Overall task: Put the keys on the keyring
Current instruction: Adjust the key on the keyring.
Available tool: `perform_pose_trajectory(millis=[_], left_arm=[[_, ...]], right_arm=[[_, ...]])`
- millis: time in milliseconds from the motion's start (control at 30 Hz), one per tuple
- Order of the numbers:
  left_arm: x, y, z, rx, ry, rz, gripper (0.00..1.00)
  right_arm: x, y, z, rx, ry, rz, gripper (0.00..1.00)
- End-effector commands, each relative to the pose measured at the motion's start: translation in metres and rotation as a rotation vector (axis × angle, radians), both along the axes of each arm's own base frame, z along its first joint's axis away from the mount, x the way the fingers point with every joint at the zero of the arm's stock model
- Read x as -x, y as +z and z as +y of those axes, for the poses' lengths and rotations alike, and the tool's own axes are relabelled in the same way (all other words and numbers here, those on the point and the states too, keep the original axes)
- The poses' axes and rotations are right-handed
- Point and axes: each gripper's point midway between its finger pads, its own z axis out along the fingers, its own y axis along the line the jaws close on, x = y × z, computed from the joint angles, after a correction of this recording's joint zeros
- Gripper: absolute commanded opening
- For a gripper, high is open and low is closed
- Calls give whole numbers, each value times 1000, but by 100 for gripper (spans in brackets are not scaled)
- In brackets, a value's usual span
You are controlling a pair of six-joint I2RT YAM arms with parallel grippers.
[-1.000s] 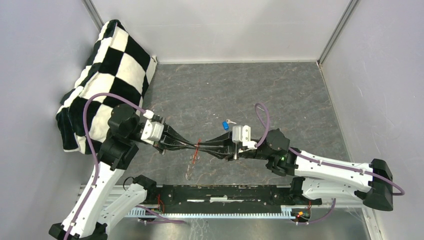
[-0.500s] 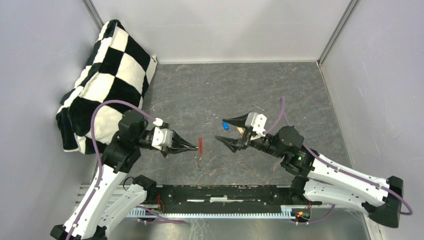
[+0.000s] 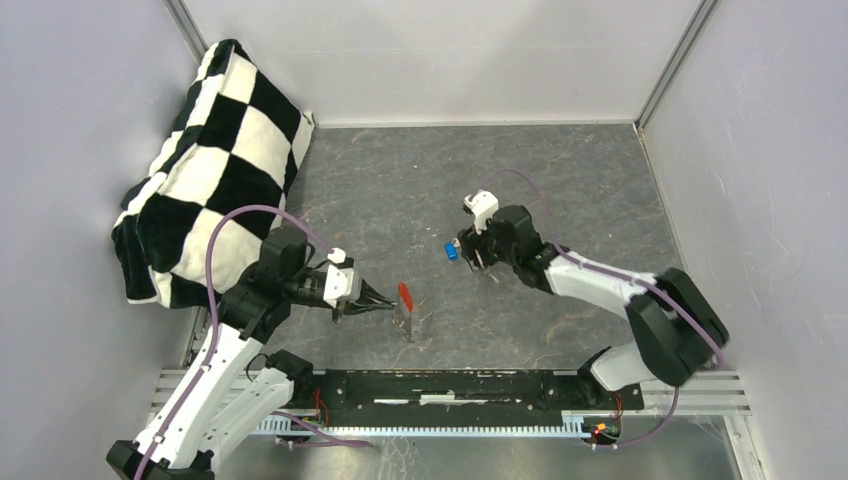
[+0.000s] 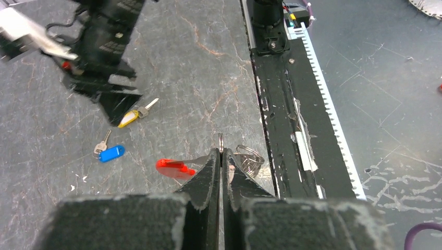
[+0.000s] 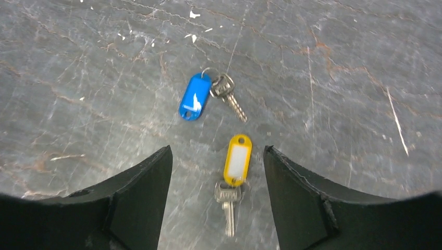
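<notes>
Arms: left hand near level, tips clamped together on keyring; right hand pointing down, fingers apart.
Keys: yellow-tagged key beneath right hand, blue-tagged key just beyond.
Bench: grey, marbled; pale walls.

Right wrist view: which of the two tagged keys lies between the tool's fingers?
The grey metal key with the yellow plastic tag, between the open right tool; the blue-tagged key lies farther ahead.
</notes>
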Motion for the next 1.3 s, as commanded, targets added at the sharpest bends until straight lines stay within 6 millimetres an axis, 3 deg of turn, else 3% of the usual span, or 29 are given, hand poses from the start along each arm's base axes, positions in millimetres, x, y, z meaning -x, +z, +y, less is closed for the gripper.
perform_pose_trajectory(millis=[0, 100, 267, 667, 900, 1067, 1267], left_arm=[[3, 3, -1, 11, -37, -52, 2], [4, 4, -2, 14, -44, -36, 2], [4, 7, -1, 16, -43, -38, 2], [7, 12, -1, 25, -47, -48, 2], [7, 17, -1, 30, -45, -54, 2], [7, 17, -1, 30, -43, -53, 2], [4, 14, -1, 22, -35, -48, 2]], right_arm=[[-44, 31, 38, -51, 134, -94, 70], [-68, 18, 48, -43, 185, -48, 66], [-84, -6, 46, -89, 222, 24, 61], [-68, -41, 47, -110, 298, 133, 57], [-69, -61, 39, -69, 263, 150, 46], [-68, -63, 38, -61, 268, 137, 37], [-62, -59, 39, -75, 291, 124, 35]])
